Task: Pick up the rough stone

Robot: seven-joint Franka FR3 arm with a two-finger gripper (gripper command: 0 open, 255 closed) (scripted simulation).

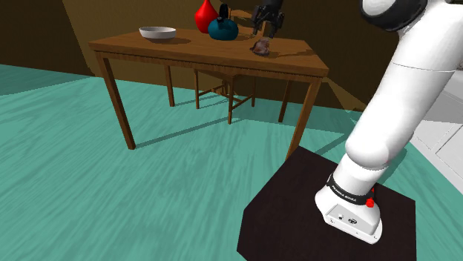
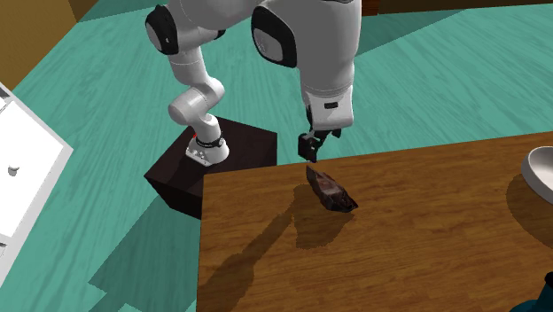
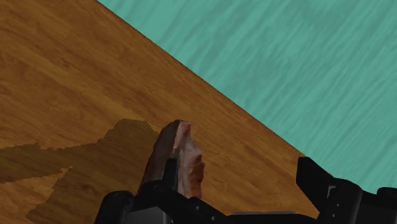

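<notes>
Black gripper (image 2: 310,152) poised over the wooden table (image 2: 425,239) close to its edge, jaws spread wide and clasping nothing, rough brown stone (image 2: 330,190) lying on the tabletop just beneath them, off toward one finger (image 3: 169,170) rather than centred in the gap, teal floor (image 2: 425,80) beyond the edge

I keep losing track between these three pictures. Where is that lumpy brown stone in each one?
Shoulder view: the stone is upper middle, toward the table's right end, just under the gripper.
Second exterior view: the stone is near the centre, close to the tabletop's far edge.
Wrist view: the stone lies just ahead of the gripper, by one finger.
Shared landmark: the wooden table edge where it meets the teal floor.
</notes>
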